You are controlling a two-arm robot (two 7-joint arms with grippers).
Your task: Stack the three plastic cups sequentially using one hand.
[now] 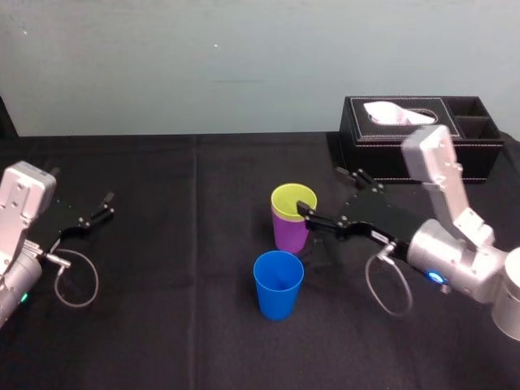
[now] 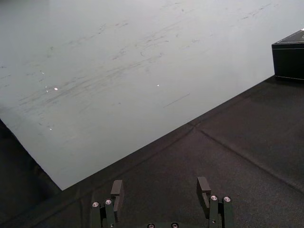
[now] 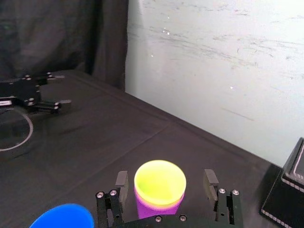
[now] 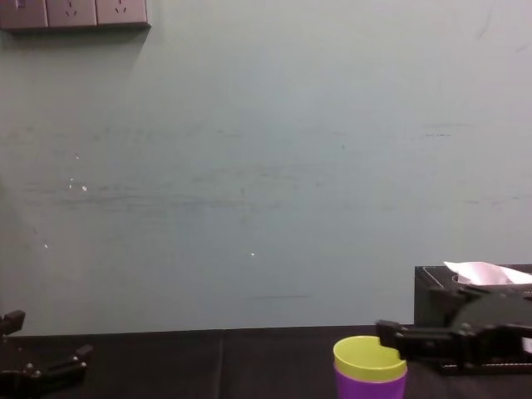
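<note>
A yellow-green cup [image 1: 292, 200] sits nested inside a purple cup [image 1: 288, 232] near the table's middle; the pair also shows in the right wrist view, yellow-green cup [image 3: 160, 182] in purple cup [image 3: 156, 207], and in the chest view [image 4: 369, 359]. In front of the stack a blue cup [image 1: 278, 283] stands alone and upright. My right gripper [image 1: 321, 191] is open at the stack's level. Its fingers [image 3: 121, 179] flank the stacked cups with a gap on each side, touching neither. My left gripper [image 1: 96, 210] rests open at the table's far left, holding nothing.
A black tissue box [image 1: 418, 136] stands at the back right, just behind the right arm. Black cloth [image 1: 179, 268] covers the table, and a pale wall rises right behind it. Loose cable loops [image 1: 75, 280] hang by each wrist.
</note>
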